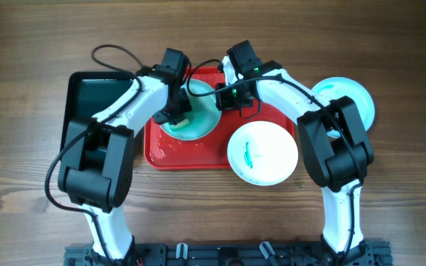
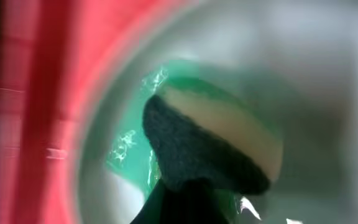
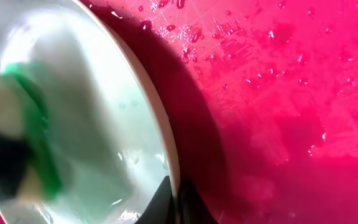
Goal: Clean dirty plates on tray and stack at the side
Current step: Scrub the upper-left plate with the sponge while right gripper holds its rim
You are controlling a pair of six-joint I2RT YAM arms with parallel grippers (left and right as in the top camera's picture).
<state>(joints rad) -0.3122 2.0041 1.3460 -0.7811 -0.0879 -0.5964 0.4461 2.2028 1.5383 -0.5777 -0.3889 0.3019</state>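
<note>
A pale green plate [image 1: 198,114] lies on the red tray [image 1: 161,148]. My left gripper [image 1: 177,112] is shut on a sponge [image 2: 210,146] with a dark scouring side and a cream side, pressed onto the plate's wet inside [image 2: 328,93]. My right gripper [image 1: 231,96] is shut on the plate's right rim [image 3: 169,149], one finger on each side. A white plate with green smears [image 1: 262,153] rests on the tray's right front corner. A light blue plate [image 1: 350,100] lies on the table at the right.
A black tray [image 1: 87,96] lies left of the red tray. The red tray floor is wet with droplets [image 3: 278,74]. Wooden table [image 1: 405,185] lies all around.
</note>
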